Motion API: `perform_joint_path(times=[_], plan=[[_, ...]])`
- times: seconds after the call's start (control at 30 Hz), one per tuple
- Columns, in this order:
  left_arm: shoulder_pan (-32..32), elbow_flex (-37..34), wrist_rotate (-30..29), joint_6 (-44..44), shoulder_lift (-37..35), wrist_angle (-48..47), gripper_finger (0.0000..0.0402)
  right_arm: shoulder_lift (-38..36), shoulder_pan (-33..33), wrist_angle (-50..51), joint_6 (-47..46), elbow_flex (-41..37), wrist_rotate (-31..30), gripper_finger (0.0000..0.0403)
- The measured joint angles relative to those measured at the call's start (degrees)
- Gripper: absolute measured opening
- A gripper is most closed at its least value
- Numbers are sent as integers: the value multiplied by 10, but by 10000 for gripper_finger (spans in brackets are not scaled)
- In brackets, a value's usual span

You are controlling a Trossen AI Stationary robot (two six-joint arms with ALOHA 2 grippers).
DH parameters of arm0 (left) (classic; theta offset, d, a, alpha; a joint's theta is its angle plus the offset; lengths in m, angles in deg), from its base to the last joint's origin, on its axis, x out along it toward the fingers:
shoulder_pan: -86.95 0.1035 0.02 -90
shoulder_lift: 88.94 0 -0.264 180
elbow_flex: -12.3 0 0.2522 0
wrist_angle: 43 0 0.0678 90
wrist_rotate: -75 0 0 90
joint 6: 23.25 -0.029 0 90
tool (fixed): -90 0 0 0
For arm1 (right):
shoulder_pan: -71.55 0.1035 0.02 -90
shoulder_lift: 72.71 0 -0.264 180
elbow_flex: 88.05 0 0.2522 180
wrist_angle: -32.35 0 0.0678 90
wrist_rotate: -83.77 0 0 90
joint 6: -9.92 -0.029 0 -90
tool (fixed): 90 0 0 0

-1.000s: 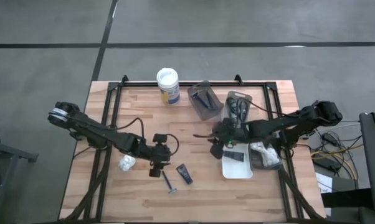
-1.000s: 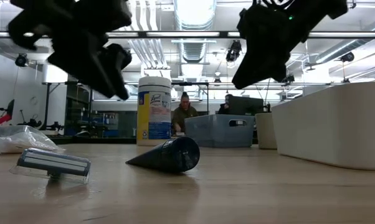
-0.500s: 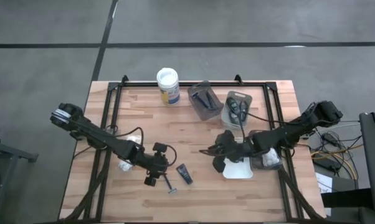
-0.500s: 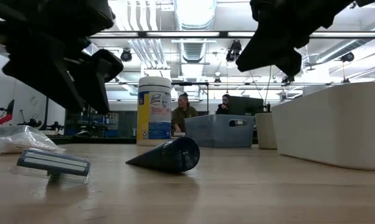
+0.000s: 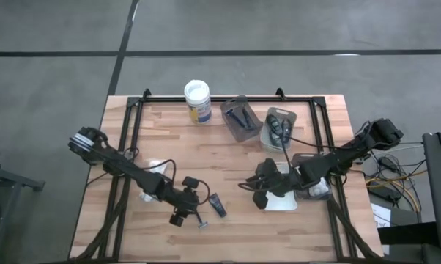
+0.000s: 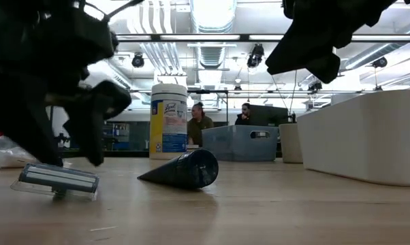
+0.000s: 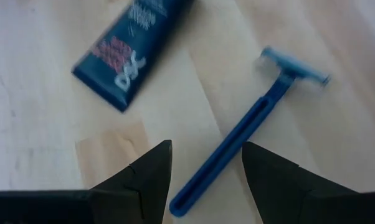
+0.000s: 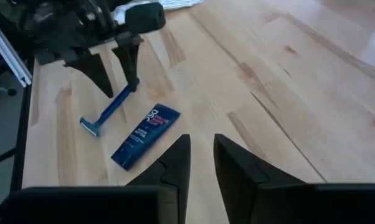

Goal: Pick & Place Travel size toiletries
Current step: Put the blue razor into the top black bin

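Note:
A blue razor (image 5: 200, 221) (image 7: 256, 124) lies flat on the wooden table near its front edge. A small black tube (image 5: 217, 204) (image 8: 145, 137) lies on its side just to the razor's right. My left gripper (image 7: 206, 171) (image 5: 184, 215) stands open and low over the razor. Its two fingers stand on either side of the handle's free end (image 7: 182, 204) without touching it. My right gripper (image 8: 201, 155) (image 5: 259, 196) hovers at the left edge of the white tray (image 5: 286, 205). A narrow gap shows between its fingers, with nothing in it. A white packet (image 5: 146, 195) lies partly under the left arm.
A white-lidded tub (image 5: 197, 99) stands at the far edge. Two grey trays (image 5: 239, 119) (image 5: 279, 126) hold dark items at the back right. Another packet (image 5: 317, 189) lies in a grey tray right of the white tray. Bare wood stretches along the front edge and at the table's middle.
My left gripper has sunk and gone toward the table's near edge, and its fingers now straddle the razor's handle end. My right gripper has swung a little toward the near edge. The razor and the tube have stayed put.

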Motion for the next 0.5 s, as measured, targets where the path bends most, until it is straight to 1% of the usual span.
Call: perform_joint_path(times=[0.27, 0.5], plan=[[0, 0, 0, 10, 37, 11, 200, 0, 0, 0, 0, -3, 0, 95], [0, 0, -1, 27, 36, 11, 193, 0, 0, 0, 0, -3, -22, 110]])
